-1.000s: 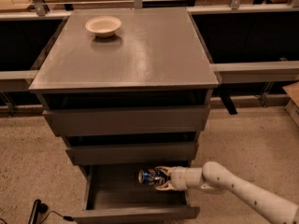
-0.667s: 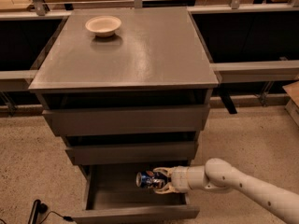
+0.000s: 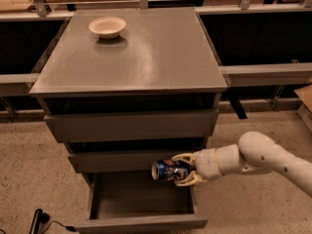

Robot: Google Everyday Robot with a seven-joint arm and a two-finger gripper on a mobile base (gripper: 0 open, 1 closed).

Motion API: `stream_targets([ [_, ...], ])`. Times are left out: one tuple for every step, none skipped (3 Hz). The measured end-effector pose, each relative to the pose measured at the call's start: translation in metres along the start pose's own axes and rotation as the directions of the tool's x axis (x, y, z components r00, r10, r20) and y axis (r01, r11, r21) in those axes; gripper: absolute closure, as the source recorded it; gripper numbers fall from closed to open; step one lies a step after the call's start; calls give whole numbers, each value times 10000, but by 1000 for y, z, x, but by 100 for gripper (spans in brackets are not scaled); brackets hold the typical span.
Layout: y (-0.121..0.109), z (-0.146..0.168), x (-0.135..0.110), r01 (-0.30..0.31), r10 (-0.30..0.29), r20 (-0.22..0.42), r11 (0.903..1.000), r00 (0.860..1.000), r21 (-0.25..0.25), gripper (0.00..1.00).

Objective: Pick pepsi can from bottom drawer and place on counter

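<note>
Blue with white and red marks, the can (image 3: 168, 170) sits clamped between the two cream fingers (image 3: 183, 157) of the gripper (image 3: 177, 170), one finger over it and one under, just right of centre in the lower part of the frame. The can lies on its side with a silver end turned to the left. It is clear of the drawer floor, and in the picture it falls across the lower edge of the middle drawer (image 3: 122, 161) and the back right of the bottom drawer (image 3: 136, 201).

The bottom drawer is pulled out toward the lower edge of the frame, its box-like inside open to view. The middle drawer and the top drawer (image 3: 131, 126) above it each stand out a little, like steps.

The white arm (image 3: 265, 157) comes in from the lower right and reaches left to the gripper.

The counter (image 3: 146, 52) fills the upper middle of the frame, grey-brown and faintly glossy. A cream bowl (image 3: 107, 27) stands upright near its upper left corner, well apart from the can.

A dark cable (image 3: 41, 219) lies on the speckled floor (image 3: 29, 179) at the lower left.
</note>
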State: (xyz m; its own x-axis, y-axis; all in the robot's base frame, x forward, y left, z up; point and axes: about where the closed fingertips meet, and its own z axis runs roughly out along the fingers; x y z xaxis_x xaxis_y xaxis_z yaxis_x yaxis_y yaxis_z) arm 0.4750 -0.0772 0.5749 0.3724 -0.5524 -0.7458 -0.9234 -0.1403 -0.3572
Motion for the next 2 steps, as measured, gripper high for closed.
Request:
stream_targets([
  [8,-6,-15,221,-212,172,9983,9996,-542,100],
  [8,-5,-15,207,-198,185,9983,9996,-542,100],
])
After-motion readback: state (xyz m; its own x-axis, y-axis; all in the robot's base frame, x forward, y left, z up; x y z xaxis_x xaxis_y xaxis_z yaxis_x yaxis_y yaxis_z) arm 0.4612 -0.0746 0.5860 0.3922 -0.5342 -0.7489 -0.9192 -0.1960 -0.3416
